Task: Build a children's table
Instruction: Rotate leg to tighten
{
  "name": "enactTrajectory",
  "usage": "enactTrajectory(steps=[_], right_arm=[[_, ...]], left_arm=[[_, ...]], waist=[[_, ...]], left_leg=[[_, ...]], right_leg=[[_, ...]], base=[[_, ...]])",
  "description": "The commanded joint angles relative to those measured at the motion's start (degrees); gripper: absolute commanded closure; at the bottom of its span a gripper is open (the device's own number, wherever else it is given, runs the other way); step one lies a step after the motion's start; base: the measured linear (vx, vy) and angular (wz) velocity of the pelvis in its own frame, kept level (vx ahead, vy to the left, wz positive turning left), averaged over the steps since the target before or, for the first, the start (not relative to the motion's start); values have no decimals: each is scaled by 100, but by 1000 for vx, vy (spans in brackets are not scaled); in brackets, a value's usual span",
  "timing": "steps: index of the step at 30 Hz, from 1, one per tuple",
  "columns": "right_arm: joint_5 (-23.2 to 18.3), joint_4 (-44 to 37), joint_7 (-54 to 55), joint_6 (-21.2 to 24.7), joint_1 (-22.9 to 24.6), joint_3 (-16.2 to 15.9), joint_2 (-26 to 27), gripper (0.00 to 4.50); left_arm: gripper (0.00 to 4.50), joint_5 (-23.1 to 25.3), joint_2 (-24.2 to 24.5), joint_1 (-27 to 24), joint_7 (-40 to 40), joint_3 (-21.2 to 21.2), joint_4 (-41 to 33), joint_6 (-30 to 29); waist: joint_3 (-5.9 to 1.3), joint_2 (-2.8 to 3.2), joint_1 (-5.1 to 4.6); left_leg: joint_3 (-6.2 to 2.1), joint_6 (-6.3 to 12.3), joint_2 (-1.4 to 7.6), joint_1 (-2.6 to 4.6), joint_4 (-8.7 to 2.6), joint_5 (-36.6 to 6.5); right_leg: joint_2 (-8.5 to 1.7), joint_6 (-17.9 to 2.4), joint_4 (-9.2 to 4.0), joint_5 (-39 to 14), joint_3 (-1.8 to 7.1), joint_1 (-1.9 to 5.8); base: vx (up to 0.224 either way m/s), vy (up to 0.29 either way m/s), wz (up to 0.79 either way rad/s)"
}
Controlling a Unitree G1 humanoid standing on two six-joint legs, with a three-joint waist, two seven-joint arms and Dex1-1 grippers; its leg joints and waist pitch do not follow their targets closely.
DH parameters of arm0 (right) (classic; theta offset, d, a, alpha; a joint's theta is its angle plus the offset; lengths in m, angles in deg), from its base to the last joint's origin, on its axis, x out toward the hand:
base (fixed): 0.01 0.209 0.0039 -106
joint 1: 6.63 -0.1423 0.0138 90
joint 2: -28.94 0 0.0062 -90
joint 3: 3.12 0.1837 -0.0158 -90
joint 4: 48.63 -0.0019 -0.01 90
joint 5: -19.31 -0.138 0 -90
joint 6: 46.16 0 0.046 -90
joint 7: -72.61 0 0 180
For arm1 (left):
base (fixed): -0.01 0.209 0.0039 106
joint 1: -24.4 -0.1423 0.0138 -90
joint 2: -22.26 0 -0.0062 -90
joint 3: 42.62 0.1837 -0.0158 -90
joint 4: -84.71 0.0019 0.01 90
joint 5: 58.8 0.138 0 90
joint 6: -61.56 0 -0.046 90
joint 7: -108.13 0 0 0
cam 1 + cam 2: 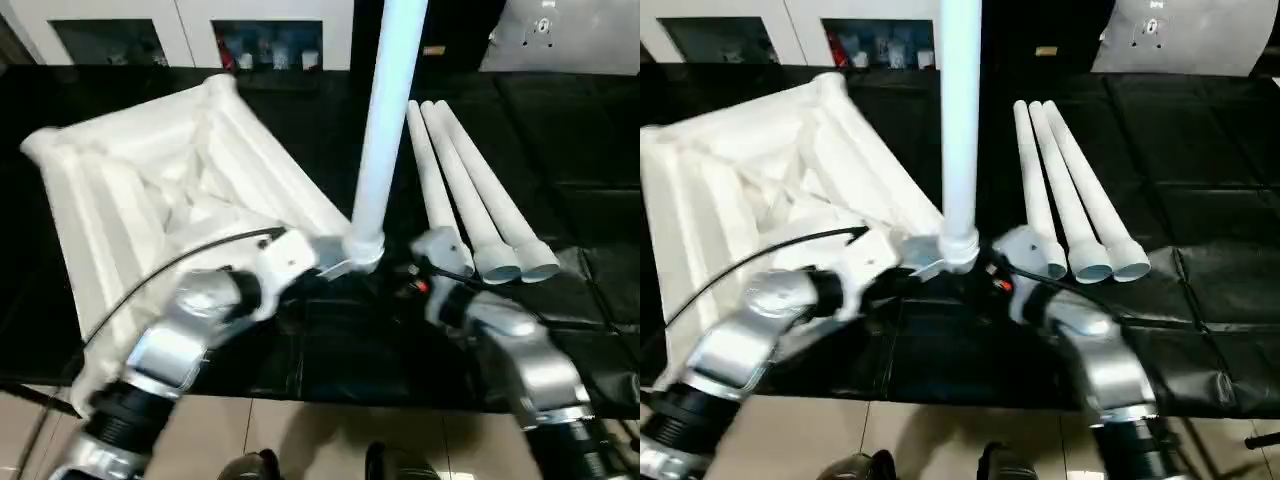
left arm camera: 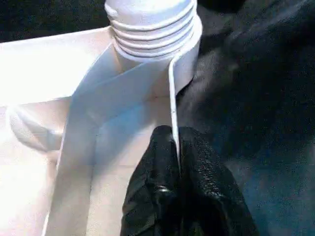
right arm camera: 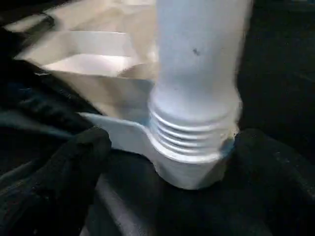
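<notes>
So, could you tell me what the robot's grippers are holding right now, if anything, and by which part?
The left gripper pinches the table top by its thin edge wall beside the corner socket with the upright leg. The right gripper's jaws stand open around that leg's threaded base.

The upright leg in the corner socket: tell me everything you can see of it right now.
The upright leg is a long, smooth white plastic tube standing near vertical at the table top's near corner. Its threaded end sits in the round corner socket, with several thread ridges exposed. The right gripper stands open around its base, fingers apart from it. The left gripper pinches the top's thin rim beside the socket. Three more legs lie flat to its right.
</notes>
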Motion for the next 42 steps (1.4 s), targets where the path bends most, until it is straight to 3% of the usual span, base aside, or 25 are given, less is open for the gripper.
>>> enactTrajectory(steps=[1, 7, 12, 16, 22, 26, 33, 37, 38, 42], right_arm=[[-187, -125, -542, -85, -17, -62, -206, 4], [-304, 59, -1408, -306, -209, -228, -684, 4], [-250, 438, -1948, -558, -498, -404, -858, 4], [-232, 653, -2421, -697, -673, -618, -915, 4], [-307, 812, -2765, -806, -817, -776, -942, 4], [-350, 933, -3028, -800, -940, -874, -926, 42], [-391, 1008, -3252, -709, -988, -955, -936, 108], [-402, 1060, -3321, -703, -1013, -973, -931, 122], [-407, 1099, -3354, -710, -1031, -987, -922, 154], [-409, 1092, -3381, -693, -1009, -1007, -913, 171]], left_arm=[[450, -54, 164, -76, -487, 236, 119, 239], [450, -209, 662, -58, -1472, 569, 420, 1179], [450, -295, 908, 56, -2142, 728, 733, 1720], [450, -266, 1005, 237, -2498, 849, 1036, 2149], [450, -283, 1053, 362, -2768, 944, 1250, 2509], [450, -267, 1066, 461, -2952, 1003, 1434, 2762], [450, -238, 1055, 537, -3026, 1032, 1601, 2937], [450, -227, 1049, 564, -3075, 1036, 1677, 3022], [450, -234, 1047, 585, -3100, 1046, 1743, 3086], [450, -242, 1050, 587, -3115, 1046, 1779, 3120]], waist=[[-343, -48, 39], [-353, -56, 112], [-336, -25, 216], [-341, -36, 271], [-344, -51, 273], [-338, -47, 282], [-346, -46, 276], [-337, -44, 278], [-334, -45, 273], [-331, -43, 281]], left_leg=[[-184, 945, 392, 71, -308, -325], [-176, 1014, 391, 85, -284, -276], [-148, 774, 426, 143, -309, -554], [-147, 692, 425, 129, -311, -588], [-154, 655, 424, 100, -311, -619], [-151, 588, 425, 108, -315, -765], [-152, 563, 432, 104, -320, -744], [-152, 562, 433, 99, -324, -779], [-153, 535, 432, 104, -330, -826], [-156, 489, 441, 110, -337, -857]], right_leg=[[-417, -1629, -237, -47, 267, 329], [-421, -1690, -225, -71, 261, 310], [-412, -1698, -231, -420, 272, 264], [-422, -1712, -212, -365, 276, 274], [-446, -1704, -209, -409, 283, 297], [-445, -1677, -233, -683, 288, 285], [-444, -1714, -221, -583, 288, 285], [-444, -1709, -230, -625, 288, 282], [-445, -1709, -236, -715, 286, 280], [-451, -1677, -240, -780, 294, 279]], base=[[0, 0, 0], [0, 0, 0], [0, 0, 0], [0, 0, 0], [0, 0, 0], [0, 0, 0], [0, 0, 0], [0, 0, 0], [0, 0, 0], [0, 0, 0]])
